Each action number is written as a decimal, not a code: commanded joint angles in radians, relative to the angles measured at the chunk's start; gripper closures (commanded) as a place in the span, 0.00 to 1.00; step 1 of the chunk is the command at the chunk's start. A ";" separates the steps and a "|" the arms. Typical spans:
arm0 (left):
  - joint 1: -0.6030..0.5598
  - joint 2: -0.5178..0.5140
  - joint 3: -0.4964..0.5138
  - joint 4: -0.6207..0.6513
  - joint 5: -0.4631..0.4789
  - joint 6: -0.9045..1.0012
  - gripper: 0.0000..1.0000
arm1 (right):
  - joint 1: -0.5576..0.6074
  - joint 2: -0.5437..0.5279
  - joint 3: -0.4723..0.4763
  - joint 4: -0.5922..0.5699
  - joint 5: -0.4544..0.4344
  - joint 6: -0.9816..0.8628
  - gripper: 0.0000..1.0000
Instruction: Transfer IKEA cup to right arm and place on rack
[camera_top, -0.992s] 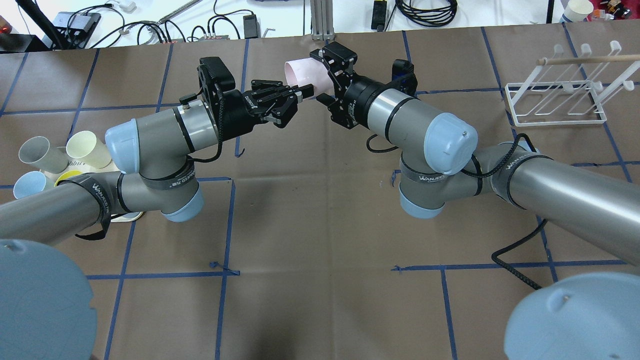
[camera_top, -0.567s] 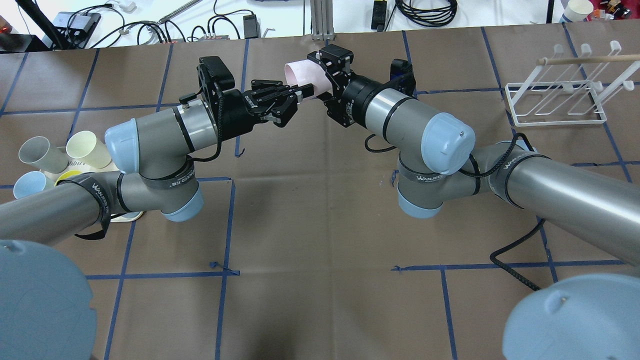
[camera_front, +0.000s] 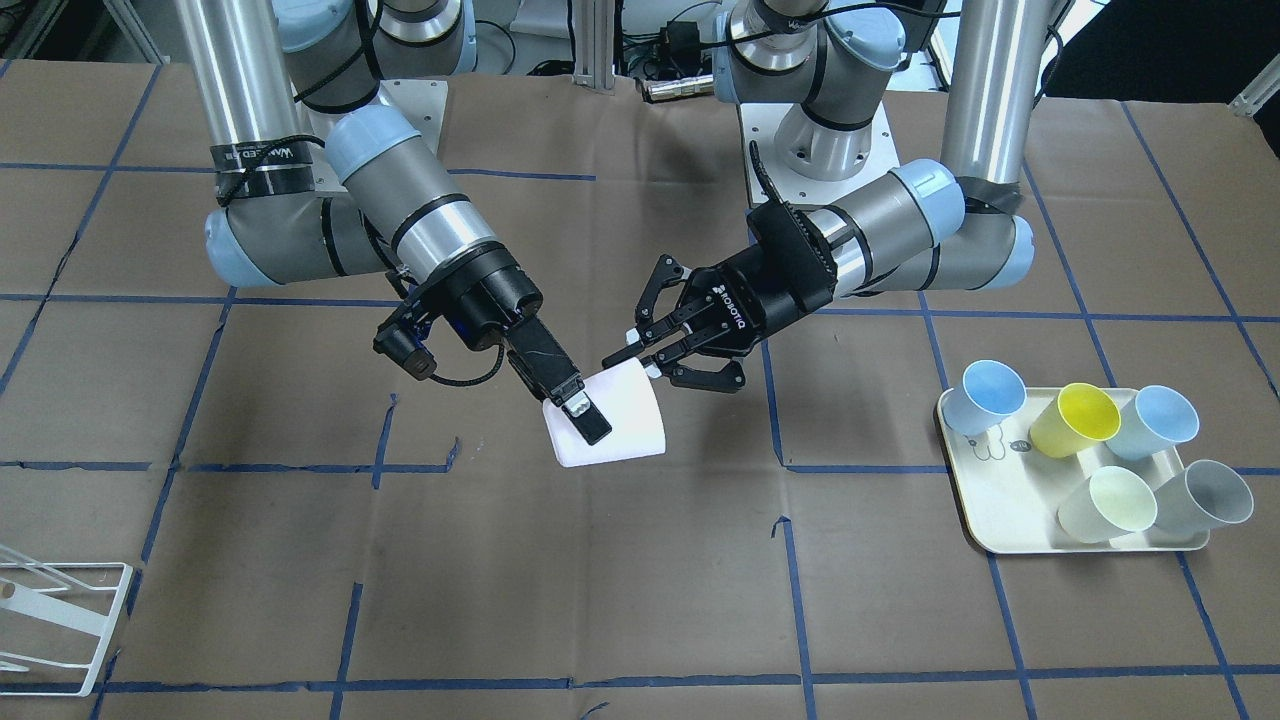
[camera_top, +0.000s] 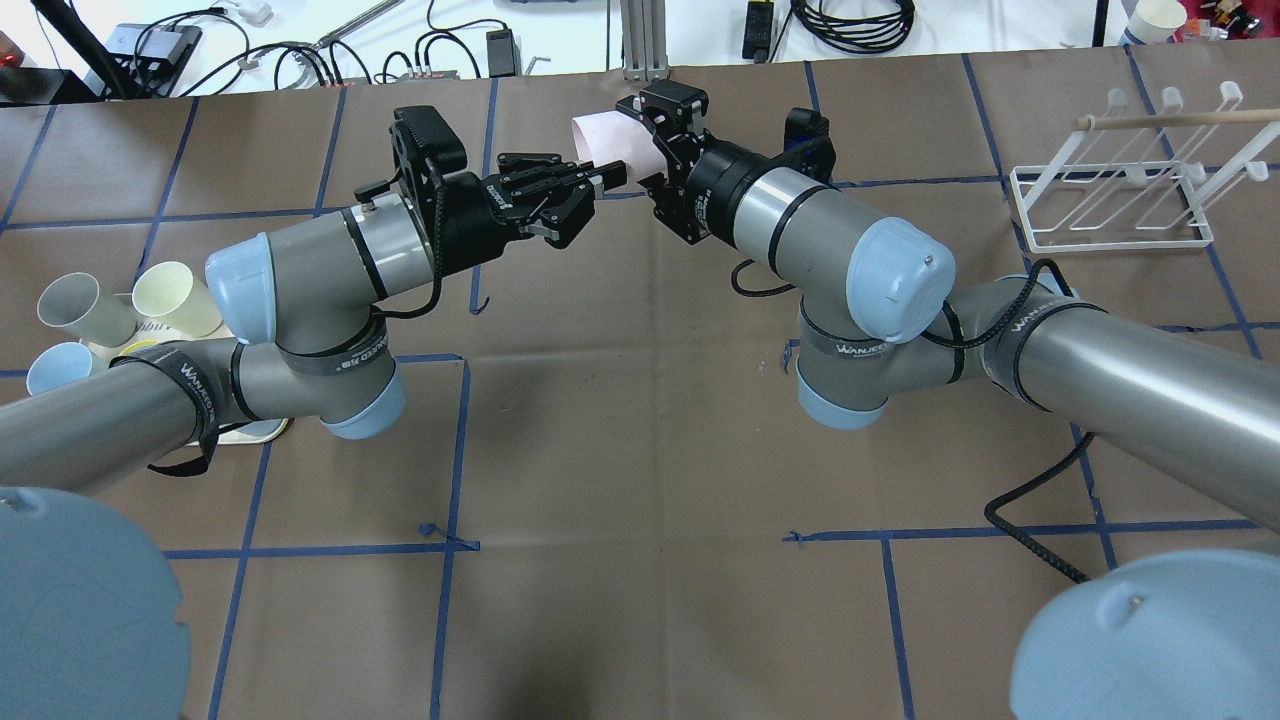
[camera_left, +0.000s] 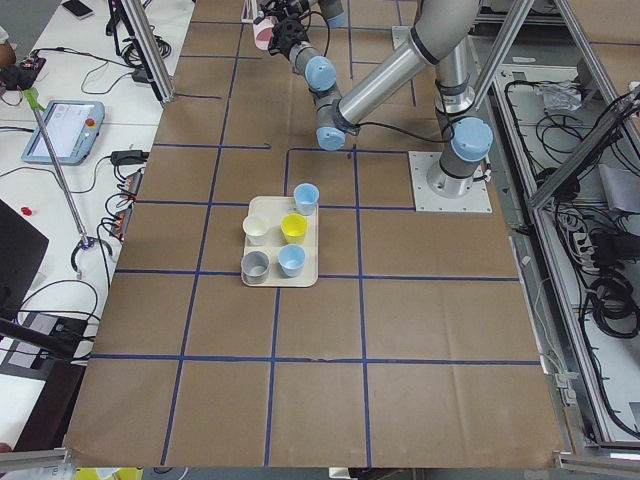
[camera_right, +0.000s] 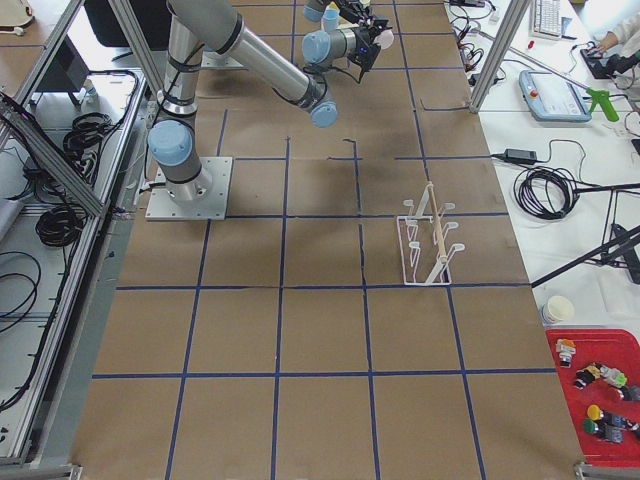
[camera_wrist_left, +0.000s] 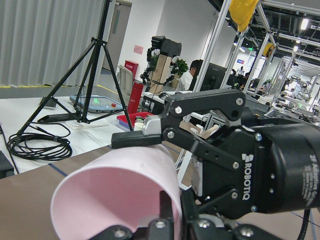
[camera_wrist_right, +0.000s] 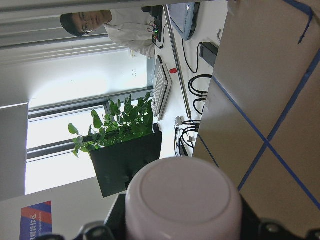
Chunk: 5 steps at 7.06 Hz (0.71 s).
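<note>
- Since a second ago the right gripper (camera_front: 586, 416) has drawn its jaws in around the cup (camera_front: 630, 420), and both grippers with the cup have barely moved.
- The cup hangs in the air between the two arms, above the middle of the table. It lies on its side, mouth toward the left arm and base toward the right wrist.
- The left gripper (camera_front: 640, 358) appears to pinch the rim wall, fingers close together with one inside the mouth. That hold leaves the body bare for the other arm.
- The right gripper clasps that body, one finger lying along the outside. With both holding, I judge the hand-over half done: the left has yet to let go.
- The rack (camera_top: 1115, 245) stands well apart at the robot's right, with open table between it and the cup.
- A wooden rod (camera_top: 1170, 118) lies across its prongs and may get in the way of hanging.
- The right arm's black cable (camera_top: 1030, 505) trails loose on the table and could drag during the swing.
- A tray (camera_front: 975, 522) with five spare cups (camera_front: 1075, 420) sits on the left arm's side, clear of the route.
</note>
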 joint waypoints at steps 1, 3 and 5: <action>0.002 0.008 0.031 0.000 0.011 -0.068 0.01 | 0.000 -0.001 -0.003 0.000 0.000 0.000 0.35; 0.031 0.013 0.027 -0.005 0.014 -0.071 0.01 | 0.000 -0.002 -0.003 0.000 0.003 -0.003 0.42; 0.092 0.024 0.010 -0.010 0.000 -0.071 0.01 | -0.007 -0.011 -0.001 -0.001 0.003 -0.050 0.48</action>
